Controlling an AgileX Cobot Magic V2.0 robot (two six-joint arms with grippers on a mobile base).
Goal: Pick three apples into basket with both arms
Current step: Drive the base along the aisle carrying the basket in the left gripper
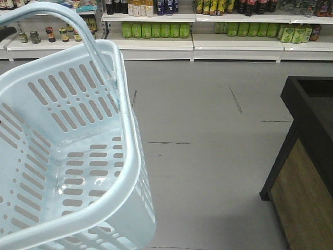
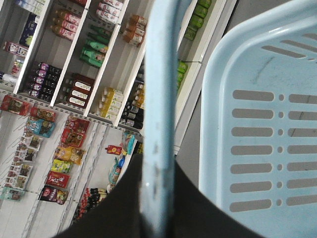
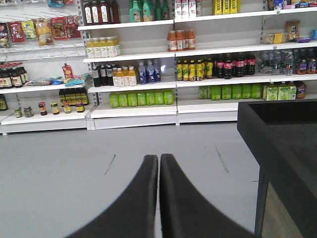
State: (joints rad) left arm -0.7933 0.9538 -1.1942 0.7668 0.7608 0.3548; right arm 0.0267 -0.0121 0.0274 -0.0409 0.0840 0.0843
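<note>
The pale blue basket (image 1: pixel 122 104) hangs at the left of the front view, and its slotted bottom holds nothing. My left gripper (image 2: pixel 157 171) is shut on the basket's hoop handle (image 2: pixel 161 99), with a black finger on each side of the bar. The basket's wall (image 2: pixel 262 124) fills the right of the left wrist view. My right gripper (image 3: pixel 159 163) is shut with nothing between its fingers, and it points over the grey floor towards the shelves. The three apples are out of view in every frame.
A black display stand with a wooden side (image 1: pixel 312 135) is at the right, close to my right gripper (image 3: pixel 287 144). Store shelves of bottles and jars (image 1: pixel 197 26) line the far wall. Grey floor (image 1: pixel 208 130) lies between.
</note>
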